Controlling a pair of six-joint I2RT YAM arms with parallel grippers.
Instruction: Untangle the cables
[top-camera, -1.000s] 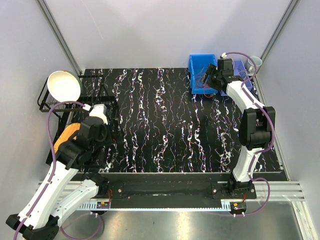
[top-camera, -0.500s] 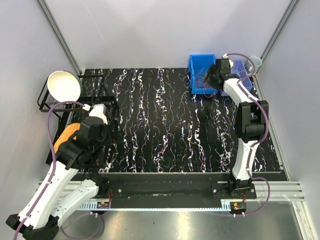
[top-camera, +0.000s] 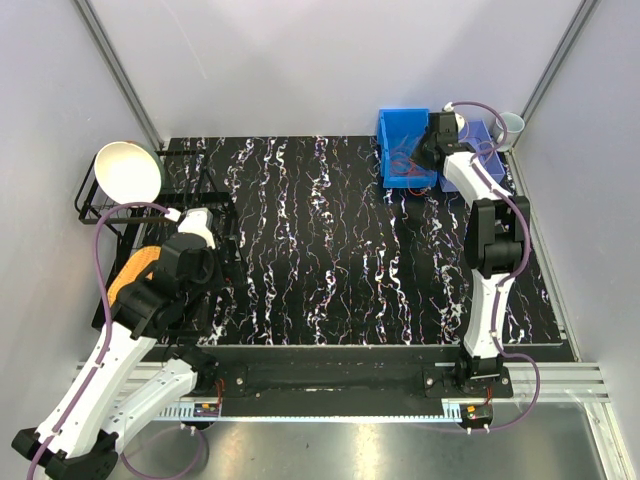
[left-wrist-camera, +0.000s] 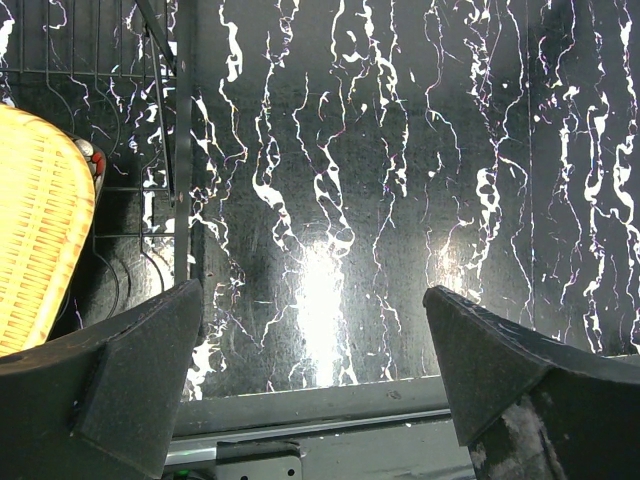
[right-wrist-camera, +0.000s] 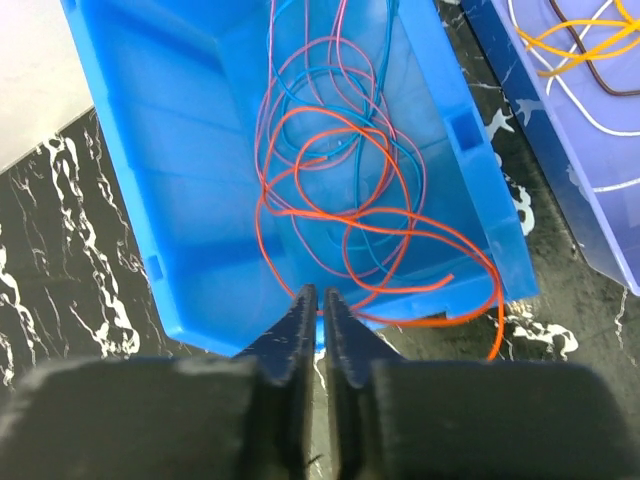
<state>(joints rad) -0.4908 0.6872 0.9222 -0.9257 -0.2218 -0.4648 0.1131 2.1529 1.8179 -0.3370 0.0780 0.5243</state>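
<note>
Little of the untangling looks done. The right gripper (right-wrist-camera: 320, 295) has its two dark fingers (right-wrist-camera: 298, 330) drawn almost together, with only a thin slit between them. I cannot tell whether a strand is pinched there. An orange strand passes just right of the tips, over the near wall of the blue bin (right-wrist-camera: 180, 200).

Just beyond the tips, the cables (right-wrist-camera: 340, 200) lie knotted inside that bin. Orange, blue and reddish-pink loops cross one another many times. One orange end spills over the near rim and down onto the table (left-wrist-camera: 400, 150), right of the fingers. No strand lies fully apart from the others, so in my judgement nearly all the sorting is left.

The cables are thin, smooth and springy, and hold round coils. The bin is glossy hard plastic with sloping walls. Right of the fingers and further off, a second bin (right-wrist-camera: 580, 200), paler and translucent, holds yellow, white and brown wires (right-wrist-camera: 575, 40).

The left gripper (left-wrist-camera: 312, 292) is spread wide and holds nothing. It hangs over the black, white-veined table, well apart from the cables.
</note>
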